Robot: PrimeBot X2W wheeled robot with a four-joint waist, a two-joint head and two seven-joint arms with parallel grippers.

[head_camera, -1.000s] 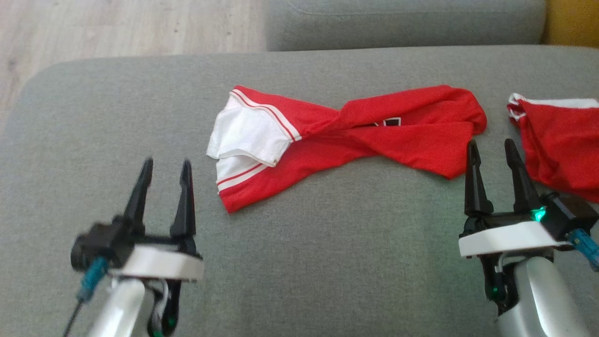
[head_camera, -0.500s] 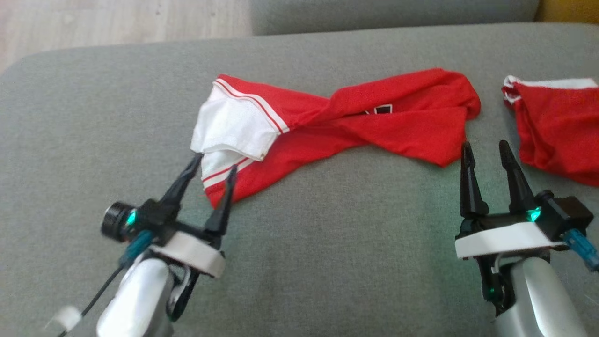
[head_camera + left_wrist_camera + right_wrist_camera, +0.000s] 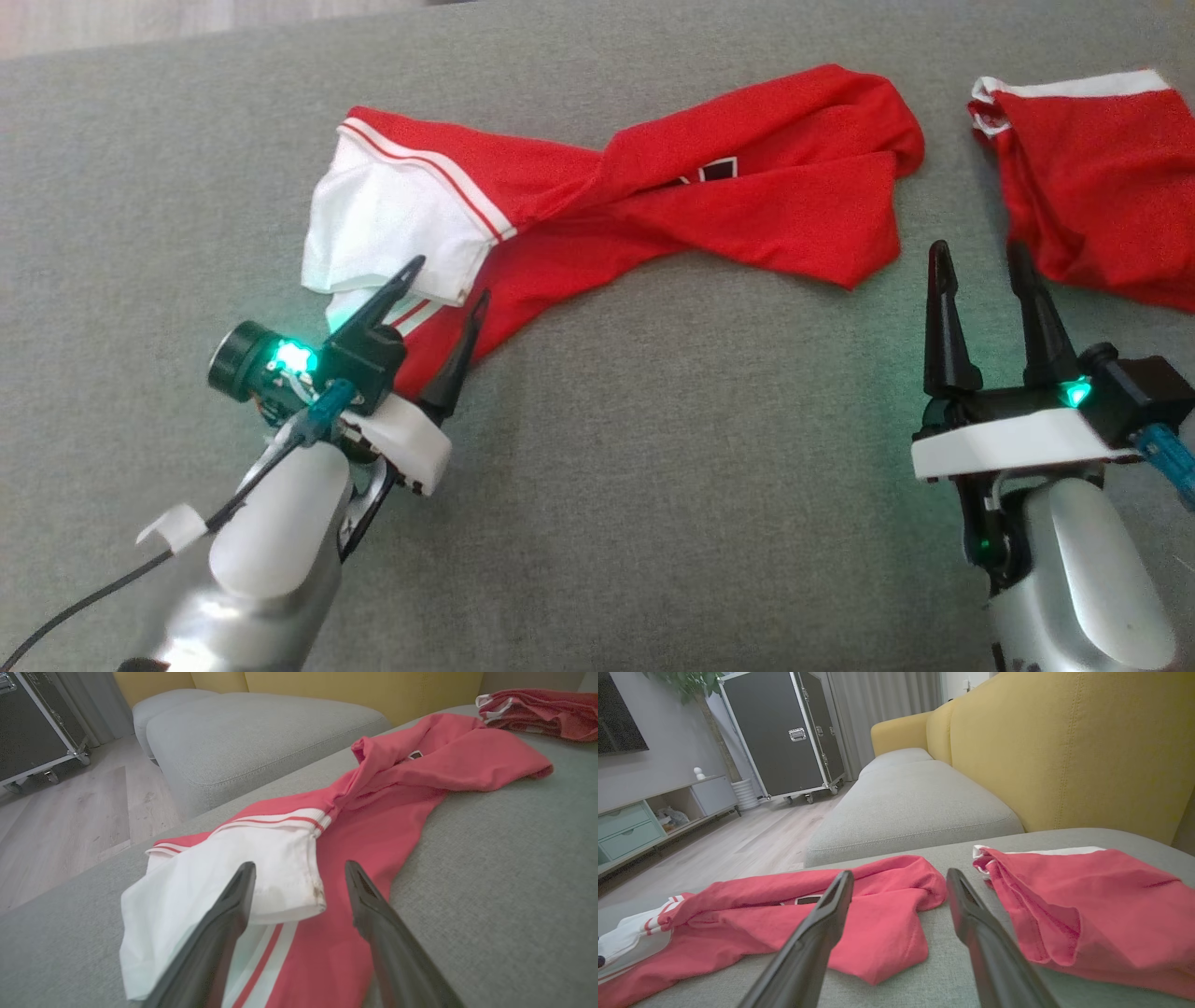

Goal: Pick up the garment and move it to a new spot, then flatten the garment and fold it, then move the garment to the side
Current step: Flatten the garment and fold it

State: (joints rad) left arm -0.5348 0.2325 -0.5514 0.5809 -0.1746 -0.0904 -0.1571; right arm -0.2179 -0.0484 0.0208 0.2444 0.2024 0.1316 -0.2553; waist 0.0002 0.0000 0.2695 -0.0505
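The garment (image 3: 747, 205) is a red shirt with white, red-striped sleeves, lying twisted across the grey cushion. My left gripper (image 3: 449, 280) is open at the shirt's near left end. In the left wrist view, the left gripper (image 3: 300, 865) has its fingers either side of the white sleeve's hem (image 3: 280, 877), low over the cloth (image 3: 420, 765). My right gripper (image 3: 977, 247) stands open just short of the shirt's right end, with nothing between its fingers. In the right wrist view, the right gripper (image 3: 900, 873) points at the gap beside the shirt's red end (image 3: 784, 896).
A second red garment (image 3: 1092, 177) with white trim lies at the far right, close to my right gripper. The grey cushion (image 3: 653, 513) extends bare toward me. Beyond are another grey seat (image 3: 915, 802), a yellow sofa back (image 3: 1064, 742), a black wheeled case (image 3: 784, 732) and wooden floor (image 3: 70, 826).
My left gripper has moved forward and to the right, up to the white sleeve. The head camera has tilted, so the whole picture shifted. The right gripper has stayed open and nearly still.
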